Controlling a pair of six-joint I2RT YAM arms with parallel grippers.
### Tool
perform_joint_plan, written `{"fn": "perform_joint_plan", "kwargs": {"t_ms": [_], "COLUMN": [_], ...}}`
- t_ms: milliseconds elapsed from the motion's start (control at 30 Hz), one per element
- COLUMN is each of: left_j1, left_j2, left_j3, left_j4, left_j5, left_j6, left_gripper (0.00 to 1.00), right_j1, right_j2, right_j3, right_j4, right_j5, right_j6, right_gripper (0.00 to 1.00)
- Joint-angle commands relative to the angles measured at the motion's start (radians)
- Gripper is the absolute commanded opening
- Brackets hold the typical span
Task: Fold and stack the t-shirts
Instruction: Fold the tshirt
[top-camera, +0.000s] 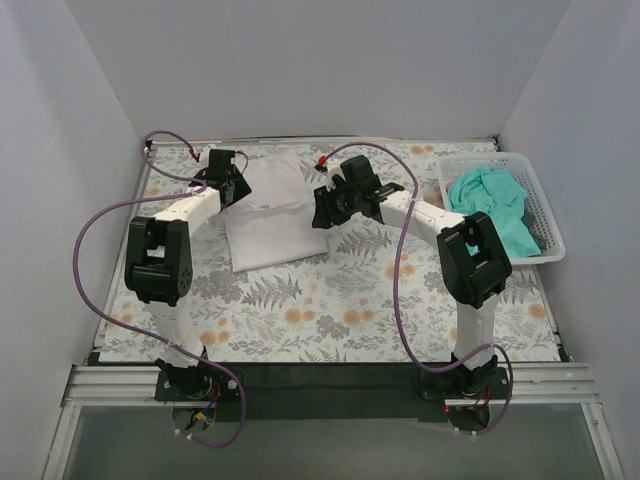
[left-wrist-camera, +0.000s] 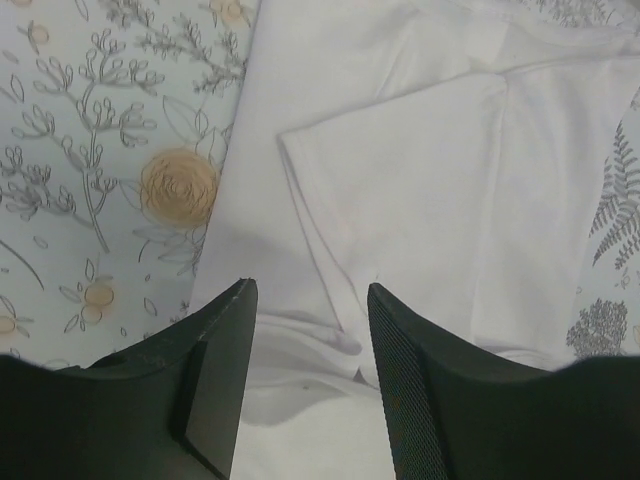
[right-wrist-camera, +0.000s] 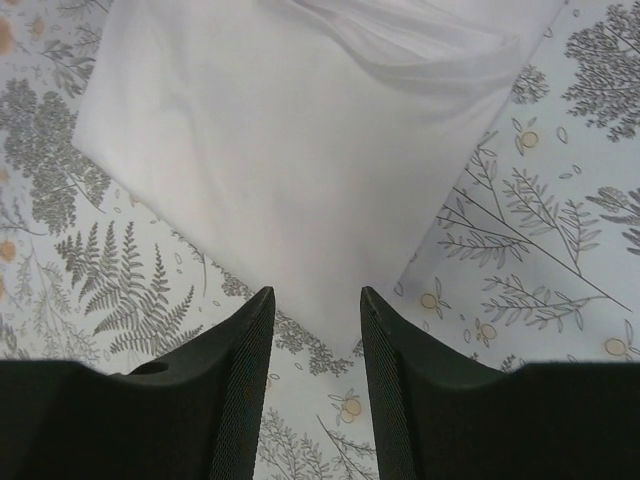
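2 t-shirts were counted: 1 white, 1 teal-green. The white t-shirt (top-camera: 266, 212) was laid flat on the floral table cover (top-camera: 330, 310), close to the far edge and left of centre. It was partly folded into a rough rectangle, w/ 1 short sleeve seen turned in over the body in the left wrist view. The teal-green t-shirt (top-camera: 492, 203) was bunched up inside the 1 white lattice basket (top-camera: 548, 232), which was set at the far right corner of the table.

2 arms were seen, both reached toward the far edge. 1 purple cable was looped off each.

The left gripper (left-wrist-camera: 311, 285) was held over the white shirt's left side, approx. at the sleeve. Its 2 fingers were spread wide and nothing was gripped between them. Contact w/ the cloth could not be told.

The right gripper (right-wrist-camera: 317, 290) was held over the white shirt's right side. Its 2 fingers were likewise parted, w/ a corner of the white cloth visible in the gap below them. Nothing was pinched, and whether the tips touched the cloth could not be told.

The teal-green shirt and basket were well apart from both grippers.
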Motion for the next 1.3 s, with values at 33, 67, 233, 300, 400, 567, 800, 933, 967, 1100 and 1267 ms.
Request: {"fn": "perform_joint_plan", "kwargs": {"t_ms": [33,67,233,300,400,567,800,933,967,1100,1267], "left_j1": [-0.005,-0.007,-0.024,-0.028,-0.031,-0.031,-0.042,-0.103,-0.134,-0.206,-0.217], "left_j2": [-0.177,-0.244,-0.394,-0.423,-0.429,-0.406,-0.365,-0.415,-0.432,-0.558,-0.67], "left_j3": [-0.125,-0.157,-0.363,-0.418,-0.461,-0.512,-0.533,-0.582,-0.598,-0.668,-0.636], "left_j4": [-0.029,-0.029,-0.064,-0.075,-0.082,-0.084,-0.18,-0.239,-0.248,-0.283,-0.279], "left_j5": [0.039,0.051,0.171,0.199,0.205,0.246,0.349,0.395,0.409,0.447,0.438], "left_j6": [-0.048,-0.06,-0.118,-0.132,-0.141,-0.151,-0.151,-0.161,-0.175,-0.221,-0.201], "left_gripper": [0.48,0.48,0.49,0.48,0.46,0.44,0.42,0.41,0.41,0.41,0.43], "right_j1": [0.01,0.01,0.012,0.012,0.012,0.007,-0.016,-0.02,-0.019,-0.019,-0.019], "right_j2": [0.001,0.006,0.064,0.087,0.128,0.162,0.115,-0.018,-0.043,-0.195,-0.326], "right_j3": [-0.016,-0.019,-0.018,-0.016,-0.03,-0.093,-0.28,-0.433,-0.494,-0.603,-0.581], "right_j4": [0.094,0.102,0.136,0.14,0.143,0.14,0.11,0.044,0.033,-0.005,-0.018], "right_j5": [-0.1,-0.113,-0.176,-0.194,-0.191,-0.145,-0.105,-0.091,-0.093,-0.113,-0.159], "right_j6": [0.06,0.068,0.126,0.137,0.146,0.139,0.187,0.178,0.174,0.175,0.122], "right_gripper": [0.4,0.4,0.39,0.38,0.37,0.34,0.32,0.32,0.32,0.32,0.32]}}
